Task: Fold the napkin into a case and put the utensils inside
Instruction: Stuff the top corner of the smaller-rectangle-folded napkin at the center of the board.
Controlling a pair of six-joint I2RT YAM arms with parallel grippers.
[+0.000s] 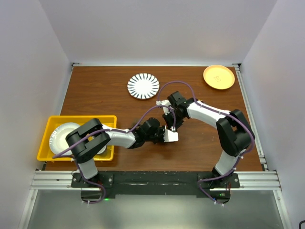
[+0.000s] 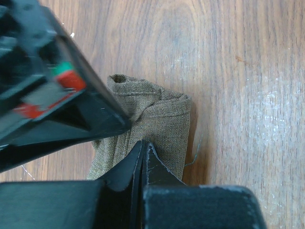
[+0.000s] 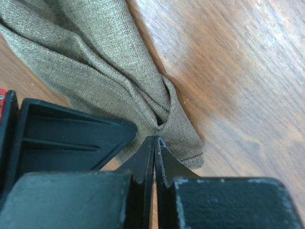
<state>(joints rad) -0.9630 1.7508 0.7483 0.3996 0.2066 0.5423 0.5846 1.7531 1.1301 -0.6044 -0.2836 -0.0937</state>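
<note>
A dark olive-brown soft cloth napkin [image 2: 162, 119] is seen lying bunched and creased on the brown wooden table [image 1: 109, 95]. It is set slightly to the right of the black-and-white striped round plate [image 1: 143, 86] and nearer to the arm bases. In the top view it is hidden under the two grippers, which are brought together over that spot. In the left wrist view one rounded folded edge of the napkin is turned towards the far side, and a loose thread is seen at its right edge.

The left gripper [image 2: 144, 145] is held with its black fingers pressed flat together, no gap being left between them. Their tips are laid against the top of the cloth. Whether a fold is caught between them cannot be told.

The right gripper [image 3: 154, 140] is likewise closed tight, its fingers being met along their whole visible length. Several creases of the napkin are gathered to a point just beyond its tips, and a corner of the cloth is spread beside them. A grip on the cloth cannot be confirmed here either.

A yellow rectangular plastic tray [image 1: 52, 125], in which a white round plate [image 1: 62, 136] is held, is placed well to the left of the striped plate and nearer. An orange round plate [image 1: 218, 77] is set well to the right of the striped plate.
</note>
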